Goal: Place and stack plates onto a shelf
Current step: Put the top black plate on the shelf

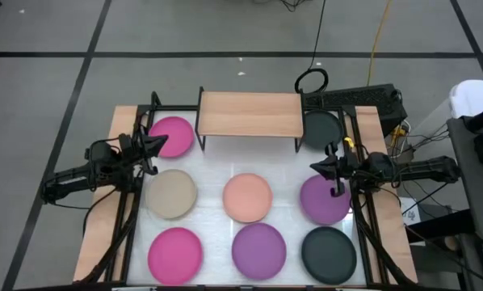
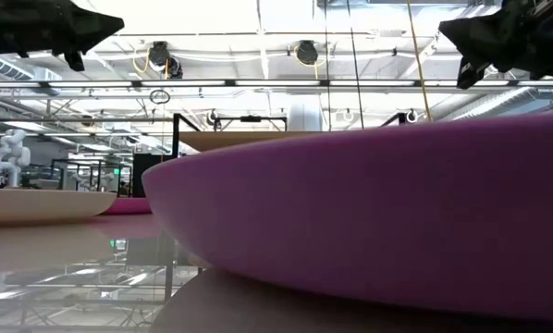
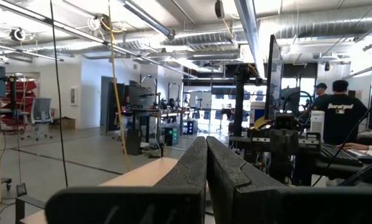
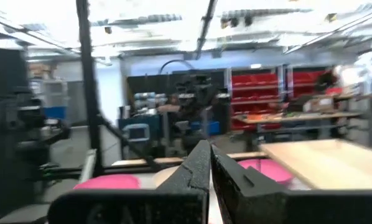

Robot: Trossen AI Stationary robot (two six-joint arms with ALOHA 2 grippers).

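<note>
High view: shelf [image 1: 249, 114] bare at the back of the worktop [image 1: 217, 174], no plate on it yet. Eight plates flat on the worktop: pink plate [image 1: 174, 135] just left of the shelf, dark plate [image 1: 321, 129] just right of it, partly tucked under its end; beige plate [image 1: 172, 194], peach plate [image 1: 248, 197] and purple plate [image 1: 322, 200] in the middle row; second pink plate [image 1: 175, 251], second purple plate [image 1: 258, 247] and second dark plate [image 1: 329, 251] in front. All lying apart, none stacked.

Left claw [image 1: 155, 145] raised at the left edge, beside the back pink plate, fingers [image 3: 195, 168] pressed together, holding nothing. Right claw [image 1: 332, 171] raised at the right edge, above the rim of the middle purple plate, fingers [image 4: 198, 168] likewise together and empty.

Likely trouble from here:
- Flat, matte, thin-rimmed plates: pinch too shallow, plate slipping or tipping out on the lift.
- Descent with fingers not first spread: tips landing on the plate face, pushing it into a neighbour.
- Back dark plate close against the shelf leg: awkward approach, risk of knocking the shelf.
- Shelf only about two plates wide: off-centre drop leaving a plate overhanging, later stacks leaning or sliding off.
- Both arms reaching the shelf together: collision over its top.
</note>
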